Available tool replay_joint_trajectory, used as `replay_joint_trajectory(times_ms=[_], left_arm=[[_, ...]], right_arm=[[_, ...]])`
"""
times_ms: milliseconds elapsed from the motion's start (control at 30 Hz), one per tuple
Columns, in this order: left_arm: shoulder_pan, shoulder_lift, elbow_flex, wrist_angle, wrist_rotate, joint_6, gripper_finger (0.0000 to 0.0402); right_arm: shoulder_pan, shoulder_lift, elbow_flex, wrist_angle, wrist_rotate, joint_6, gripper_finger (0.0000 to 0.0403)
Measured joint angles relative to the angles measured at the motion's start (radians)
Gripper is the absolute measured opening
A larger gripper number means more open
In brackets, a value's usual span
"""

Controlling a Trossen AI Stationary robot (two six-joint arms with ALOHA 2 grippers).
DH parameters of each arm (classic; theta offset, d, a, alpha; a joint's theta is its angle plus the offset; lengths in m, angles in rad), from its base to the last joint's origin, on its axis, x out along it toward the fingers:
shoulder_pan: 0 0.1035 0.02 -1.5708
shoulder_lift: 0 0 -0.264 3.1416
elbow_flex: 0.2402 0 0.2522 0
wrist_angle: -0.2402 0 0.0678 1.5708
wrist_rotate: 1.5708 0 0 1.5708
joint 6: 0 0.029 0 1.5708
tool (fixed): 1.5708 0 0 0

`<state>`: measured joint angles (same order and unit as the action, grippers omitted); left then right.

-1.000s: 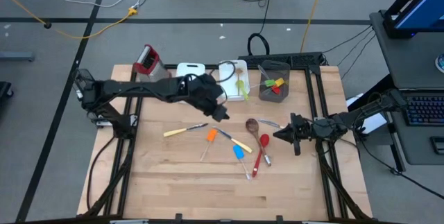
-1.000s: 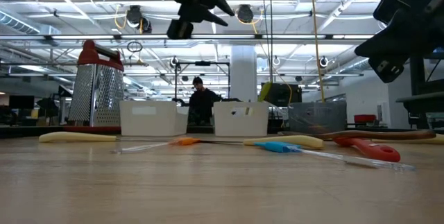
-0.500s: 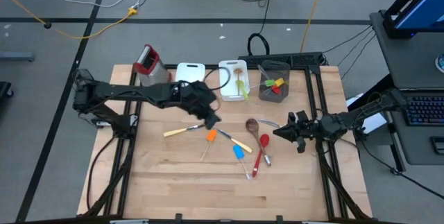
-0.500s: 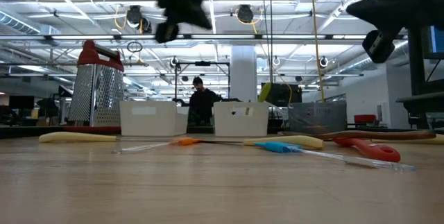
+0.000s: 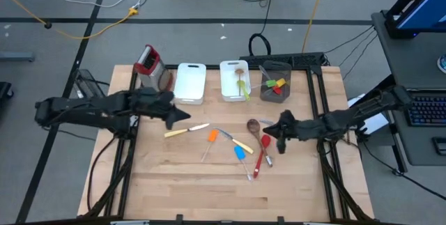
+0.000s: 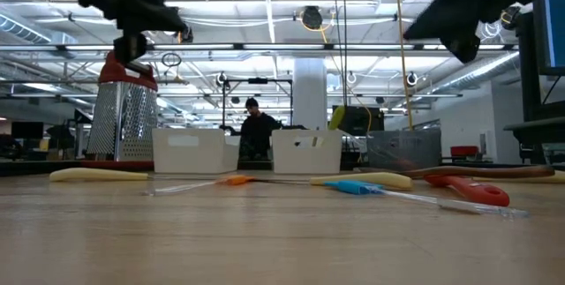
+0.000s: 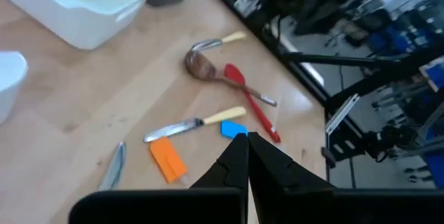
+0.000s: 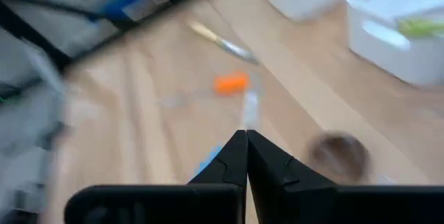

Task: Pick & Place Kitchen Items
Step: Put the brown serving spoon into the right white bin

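Observation:
Several utensils lie flat on the wooden table: a cream-handled knife (image 5: pixel 187 130), an orange spatula (image 5: pixel 211 138), a second cream-handled knife (image 5: pixel 237 143), a blue spatula (image 5: pixel 241 155), a red spoon (image 5: pixel 262 154) and a wooden spoon (image 5: pixel 255 129). My left gripper (image 5: pixel 182 115) is shut and empty, up in the air just behind the first knife; its shut fingertips show in the left wrist view (image 7: pixel 246 138). My right gripper (image 5: pixel 268 129) is shut and empty, high above the table just right of the wooden spoon; it also shows in the right wrist view (image 8: pixel 244 135).
Two white bins (image 5: pixel 190 82) (image 5: pixel 234 80) stand along the far edge, the right one holding a green spatula. A grey cup (image 5: pixel 275 80) with utensils stands right of them. A metal grater with a red top (image 5: pixel 148 61) stands at the far left. A person shows far behind the table (image 6: pixel 256 131).
My left gripper has drawn back from the table's middle toward the left edge, closing and staying empty. My right gripper has moved toward the table's left, closer to the wooden spoon. The utensils have not moved.

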<state>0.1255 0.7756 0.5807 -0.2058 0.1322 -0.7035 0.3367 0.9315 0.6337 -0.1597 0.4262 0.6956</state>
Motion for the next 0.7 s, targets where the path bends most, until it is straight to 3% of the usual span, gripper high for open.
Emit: replay_joint_trajectory(times_ms=[200,400,533,700], left_arm=[[-0.002,-0.196,-0.093,-0.020,-0.002,0.060,0.0010],[-0.004,-0.306,-0.108,-0.131,-0.002,0.100,0.0004],[-0.004,-0.336,-0.108,-0.186,-0.002,0.120,0.0016],[-0.004,-0.339,-0.108,-0.197,0.006,0.150,0.0017]], right_arm=[[-0.056,0.231,0.183,-0.133,-0.075,0.030,0.0000],[-0.096,0.414,0.321,-0.340,-0.176,0.125,0.0000],[-0.142,0.471,0.333,-0.403,-0.284,0.187,0.0008],[-0.195,0.480,0.320,-0.404,-0.364,0.284,0.0046]])
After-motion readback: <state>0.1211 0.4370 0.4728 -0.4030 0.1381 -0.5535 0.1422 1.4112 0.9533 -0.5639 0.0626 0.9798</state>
